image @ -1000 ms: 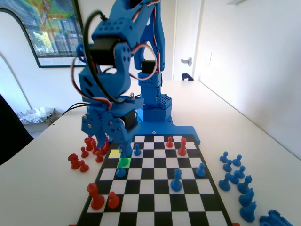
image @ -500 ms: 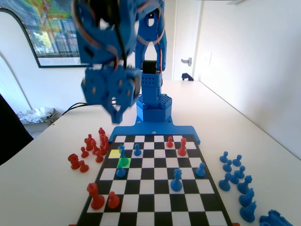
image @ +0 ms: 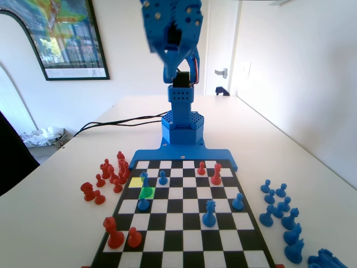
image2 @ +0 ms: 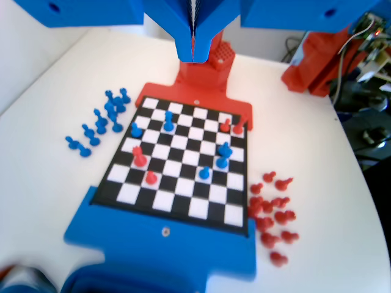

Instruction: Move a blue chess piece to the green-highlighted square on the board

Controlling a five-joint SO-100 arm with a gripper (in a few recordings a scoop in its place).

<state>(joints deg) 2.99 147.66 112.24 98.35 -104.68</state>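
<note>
The slim blue chess piece (image: 144, 178) stands upright at the far edge of the green-highlighted square (image: 146, 193), on the left side of the board (image: 184, 245) in the fixed view. In the wrist view the same piece (image2: 221, 162) shows on the right part of the board (image2: 177, 210). My gripper (image: 170, 56) is raised high above the arm's base, well clear of every piece. Its jaws (image2: 193, 52) are pressed together with nothing between them.
A yellow square (image: 135, 182) lies diagonally beyond the green one. Other blue pieces (image: 143, 204) (image: 162, 177), a taller blue piece (image: 209, 213) and red pieces (image: 113, 231) (image: 216, 174) stand on the board. Spare red pieces (image: 109, 176) cluster left of it, spare blue ones (image: 279, 209) right.
My gripper was low over the yellow and green squares a second ago. It has since lifted up and back toward the base, leaving the slim blue piece standing.
</note>
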